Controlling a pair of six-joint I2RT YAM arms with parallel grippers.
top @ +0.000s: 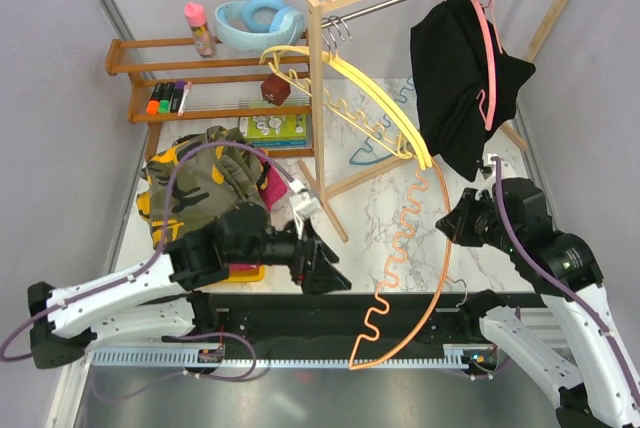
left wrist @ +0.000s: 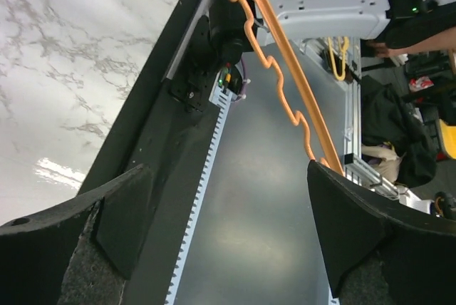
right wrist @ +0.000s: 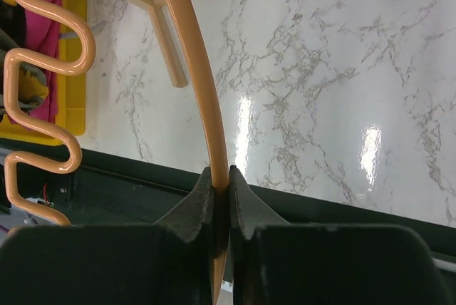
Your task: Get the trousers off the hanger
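A bare orange hanger (top: 405,248) with a wavy lower bar reaches from the marble table out over its near edge. My right gripper (top: 447,228) is shut on the hanger's smooth curved bar (right wrist: 214,105), which sits pinched between the fingertips (right wrist: 203,194). My left gripper (top: 325,273) is open over the near edge, with nothing between its fingers (left wrist: 121,212); the orange hanger (left wrist: 285,55) lies ahead of it. Camouflage trousers (top: 200,188) and magenta ones (top: 272,188) lie heaped at the left. Black trousers (top: 460,78) hang on a pink hanger (top: 488,48) from the rail.
A wooden clothes rack (top: 320,98) stands mid-table with yellow hangers (top: 370,98) hanging from its rail. A shelf (top: 190,98) at the back left holds markers, a pink bottle (top: 200,28) and a blue ring (top: 260,18). A yellow tray (top: 247,273) lies under the heap. A blue hanger (top: 365,155) lies flat.
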